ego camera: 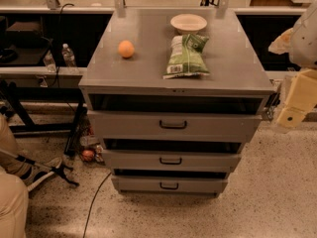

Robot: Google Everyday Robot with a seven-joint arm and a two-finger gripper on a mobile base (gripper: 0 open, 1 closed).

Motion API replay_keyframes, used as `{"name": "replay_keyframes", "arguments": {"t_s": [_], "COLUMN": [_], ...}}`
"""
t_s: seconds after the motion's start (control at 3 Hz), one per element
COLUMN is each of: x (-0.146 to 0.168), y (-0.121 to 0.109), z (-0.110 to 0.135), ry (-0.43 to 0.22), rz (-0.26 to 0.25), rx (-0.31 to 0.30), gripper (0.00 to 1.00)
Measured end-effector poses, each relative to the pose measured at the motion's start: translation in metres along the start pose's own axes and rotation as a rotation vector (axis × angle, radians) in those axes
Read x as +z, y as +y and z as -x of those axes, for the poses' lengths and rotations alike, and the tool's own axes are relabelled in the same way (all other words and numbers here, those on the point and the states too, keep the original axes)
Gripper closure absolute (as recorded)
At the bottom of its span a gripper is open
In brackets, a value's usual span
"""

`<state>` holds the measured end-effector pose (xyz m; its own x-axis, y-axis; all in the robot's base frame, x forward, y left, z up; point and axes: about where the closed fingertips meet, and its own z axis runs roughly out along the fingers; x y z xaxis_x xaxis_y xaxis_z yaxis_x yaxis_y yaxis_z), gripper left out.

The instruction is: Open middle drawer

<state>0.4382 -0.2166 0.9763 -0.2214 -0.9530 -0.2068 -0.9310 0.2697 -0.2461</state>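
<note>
A grey metal cabinet point(173, 78) with three stacked drawers stands in the middle of the view. The middle drawer point(129, 160) has a grey front with a small black pull handle point(171, 160). A dark gap shows above its front. The taller top drawer point(124, 125) sits above it and the narrow bottom drawer point(133, 184) below it. My gripper point(291, 114), cream-coloured, hangs at the right edge of the view. It is level with the cabinet's top right corner, above and to the right of the middle drawer, and touches nothing.
On the cabinet top lie an orange point(126, 48), a green chip bag point(186, 55) and a small bowl point(188, 22). A person's legs point(12, 192) and a cable point(96, 202) are on the floor at left. Water bottles point(68, 55) stand on a shelf behind.
</note>
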Motion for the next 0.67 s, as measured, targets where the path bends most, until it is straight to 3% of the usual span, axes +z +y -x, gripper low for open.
{"name": "replay_keyframes", "arguments": {"t_s": [0.67], "x": [0.014], "y": [0.002], "z": [-0.009], "ry": [0.030], "rz": [-0.002], "rx": [0.022], "gripper": [0.00]}}
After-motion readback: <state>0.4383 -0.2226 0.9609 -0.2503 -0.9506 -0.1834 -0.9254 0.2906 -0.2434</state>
